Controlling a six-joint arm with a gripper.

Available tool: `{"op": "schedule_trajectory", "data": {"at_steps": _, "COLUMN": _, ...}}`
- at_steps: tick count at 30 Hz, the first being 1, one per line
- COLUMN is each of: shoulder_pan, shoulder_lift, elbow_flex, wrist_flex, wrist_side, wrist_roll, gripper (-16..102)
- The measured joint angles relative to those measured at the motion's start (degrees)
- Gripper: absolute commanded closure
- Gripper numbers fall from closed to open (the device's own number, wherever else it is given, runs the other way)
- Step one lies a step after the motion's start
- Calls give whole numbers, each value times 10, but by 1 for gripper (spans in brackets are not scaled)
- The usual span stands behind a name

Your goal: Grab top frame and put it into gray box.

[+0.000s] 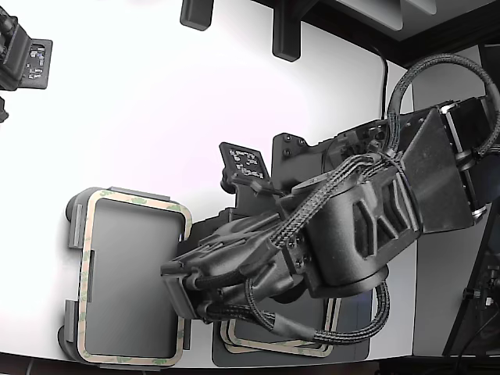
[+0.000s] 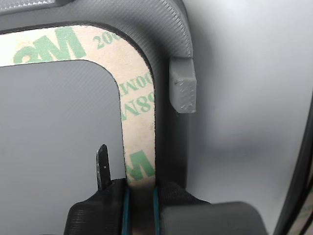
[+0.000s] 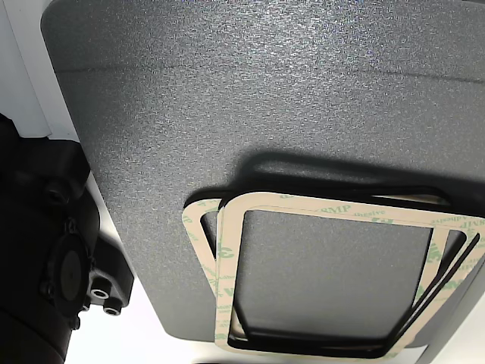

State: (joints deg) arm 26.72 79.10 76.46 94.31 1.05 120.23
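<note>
The top frame (image 1: 133, 201), thin and beige with green marks, lies flat inside the light gray box (image 1: 75, 222) at the exterior view's lower left. My gripper (image 1: 178, 273) is at the frame's right side. In the wrist view the gripper (image 2: 140, 196) is shut on the frame's strip (image 2: 137, 98), which runs along the gray box's rim (image 2: 168, 44) next to a raised tab (image 2: 183, 90). A thin dark blade (image 2: 102, 166) stands beside one finger.
Several more frames (image 3: 318, 208) lie stacked on the darker gray mat (image 3: 265, 98), partly under my arm in the exterior view (image 1: 273, 348). Black fixtures (image 1: 285, 35) stand at the table's far edge, and a black tagged holder (image 1: 244, 162) stands behind my arm.
</note>
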Motion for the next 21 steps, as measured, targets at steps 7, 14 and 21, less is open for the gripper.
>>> {"op": "schedule_trajectory", "data": {"at_steps": 7, "shoulder_pan": -7, "shoulder_lift": 0, "elbow_flex": 2, "wrist_flex": 0, "wrist_side": -11, "wrist_roll": -13, "gripper": 98}}
{"op": "schedule_trajectory", "data": {"at_steps": 14, "shoulder_pan": -10, "shoulder_lift": 0, "elbow_flex": 5, "wrist_flex": 0, "wrist_side": -18, "wrist_roll": -16, "gripper": 98}}
{"op": "schedule_trajectory", "data": {"at_steps": 21, "shoulder_pan": -18, "shoulder_lift": -9, "elbow_flex": 6, "wrist_flex": 0, "wrist_side": -22, "wrist_roll": -18, "gripper": 98}}
